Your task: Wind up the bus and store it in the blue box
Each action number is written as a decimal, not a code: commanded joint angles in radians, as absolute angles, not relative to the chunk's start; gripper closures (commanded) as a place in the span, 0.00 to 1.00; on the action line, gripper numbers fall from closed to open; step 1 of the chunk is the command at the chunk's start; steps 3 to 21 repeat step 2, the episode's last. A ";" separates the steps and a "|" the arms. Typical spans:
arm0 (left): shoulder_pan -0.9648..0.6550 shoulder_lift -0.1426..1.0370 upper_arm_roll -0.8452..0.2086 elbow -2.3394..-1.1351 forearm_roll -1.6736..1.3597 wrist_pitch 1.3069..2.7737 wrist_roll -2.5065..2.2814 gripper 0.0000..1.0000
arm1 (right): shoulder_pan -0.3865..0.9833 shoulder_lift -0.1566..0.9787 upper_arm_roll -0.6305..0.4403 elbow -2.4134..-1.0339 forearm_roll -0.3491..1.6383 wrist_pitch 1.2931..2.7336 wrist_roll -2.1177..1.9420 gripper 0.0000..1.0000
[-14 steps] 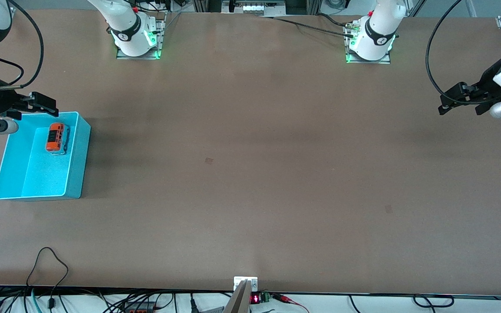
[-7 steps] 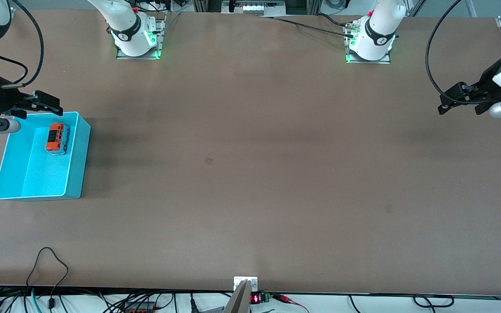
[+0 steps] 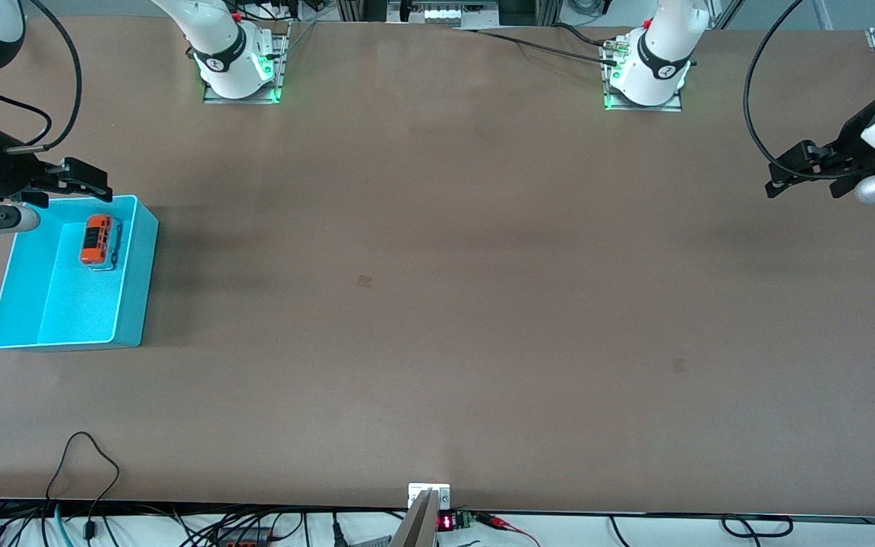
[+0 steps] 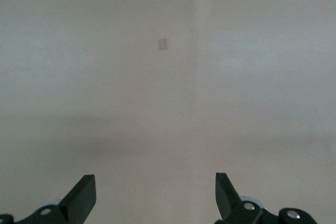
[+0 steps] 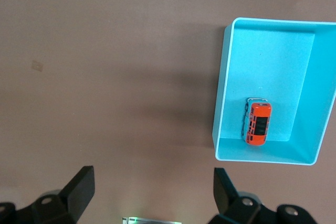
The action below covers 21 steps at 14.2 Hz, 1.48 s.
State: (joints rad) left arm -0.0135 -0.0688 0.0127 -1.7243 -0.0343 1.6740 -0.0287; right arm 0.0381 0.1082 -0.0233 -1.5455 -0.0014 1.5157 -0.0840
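Note:
The bus, orange-red with dark windows, lies in the blue box at the right arm's end of the table. It rests in the part of the box farther from the front camera. In the right wrist view the bus sits by one end wall of the blue box. My right gripper hangs open and empty over the box's rim on the bases' side; its own view shows the right gripper over bare table. My left gripper waits open over the left arm's end, with the left gripper empty.
The table carries only a small dark mark near its middle and a fainter mark toward the left arm's end. A loose black cable loops onto the edge nearest the front camera.
My right gripper has drifted slightly toward the table's middle. The left gripper has stayed where it was. The bus has stayed where it lies.

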 commanded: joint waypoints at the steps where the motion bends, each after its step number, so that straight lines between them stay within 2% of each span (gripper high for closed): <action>1: -0.012 -0.094 0.009 -1.744 -0.011 1.672 -0.021 0.00 | 0.072 0.103 -0.061 -1.534 0.015 1.497 -0.074 0.00; 21: -0.012 -0.094 0.009 -1.744 -0.011 1.672 -0.020 0.00 | 0.072 0.104 -0.061 -1.534 0.015 1.497 -0.074 0.00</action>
